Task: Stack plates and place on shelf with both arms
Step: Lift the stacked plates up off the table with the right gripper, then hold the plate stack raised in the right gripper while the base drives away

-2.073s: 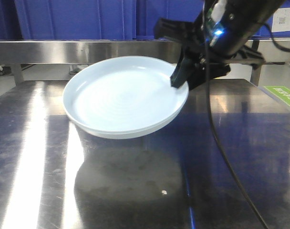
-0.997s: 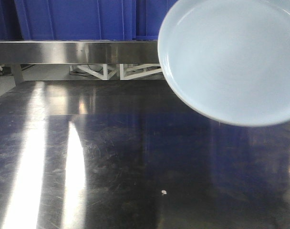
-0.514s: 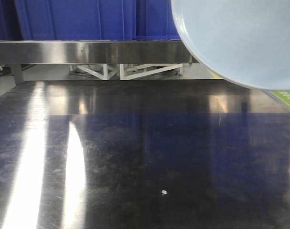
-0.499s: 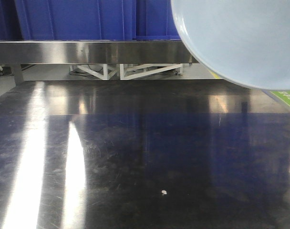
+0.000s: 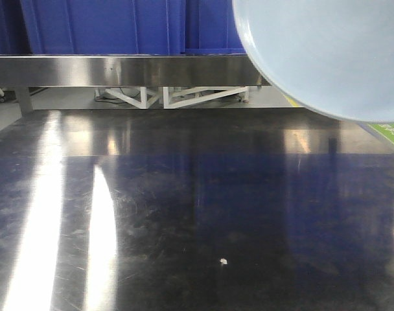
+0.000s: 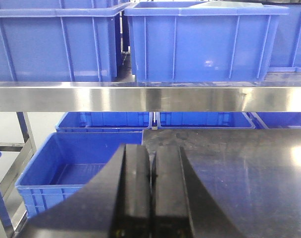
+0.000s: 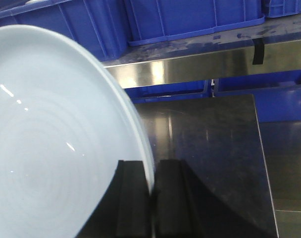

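Pale blue plate [image 7: 51,139] hung high over the steel tabletop [image 5: 184,214], right gripper [image 7: 151,168] pinching its rim, probably so it'd slide flat onto the shelf [image 5: 119,70]. Left gripper [image 6: 151,151] was closed on nothing.

Bright, sharp, white glare streaks on steel table [image 5: 48,214]

The plate [image 7: 51,139] is glossy pale bluish-white with faint concentric rings. The crates [image 6: 200,42] are saturated blue. The table [image 5: 184,214] is dark steel streaked with white glare; a green patch [image 5: 393,133] marks the frame's right edge.
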### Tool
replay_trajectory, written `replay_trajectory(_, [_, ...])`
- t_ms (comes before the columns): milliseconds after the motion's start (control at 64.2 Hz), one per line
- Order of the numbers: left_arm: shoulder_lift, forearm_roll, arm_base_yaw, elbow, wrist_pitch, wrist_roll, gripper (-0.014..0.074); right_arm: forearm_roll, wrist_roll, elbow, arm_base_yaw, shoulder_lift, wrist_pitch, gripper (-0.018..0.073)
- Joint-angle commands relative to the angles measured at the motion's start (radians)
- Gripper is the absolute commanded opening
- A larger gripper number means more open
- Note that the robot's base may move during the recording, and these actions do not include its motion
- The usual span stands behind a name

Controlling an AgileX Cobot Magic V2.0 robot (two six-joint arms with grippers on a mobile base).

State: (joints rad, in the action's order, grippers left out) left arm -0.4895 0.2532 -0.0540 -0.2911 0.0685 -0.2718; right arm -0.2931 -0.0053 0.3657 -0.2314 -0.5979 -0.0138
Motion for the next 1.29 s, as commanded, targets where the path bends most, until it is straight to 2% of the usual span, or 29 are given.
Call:
replay_trajectory(0, [-0.001,0.006,0.002,-0.030,0.083,0.009,0.0085,0.002,-0.004,0.029,0.007,0.004,-0.107,0.0022])
replay_trajectory(1278, [-0.001,0.006,0.002,-0.030,0.083,0.009,0.0085,0.002,-0.004,0.029,0.007,0.004,-0.106,0.0022])
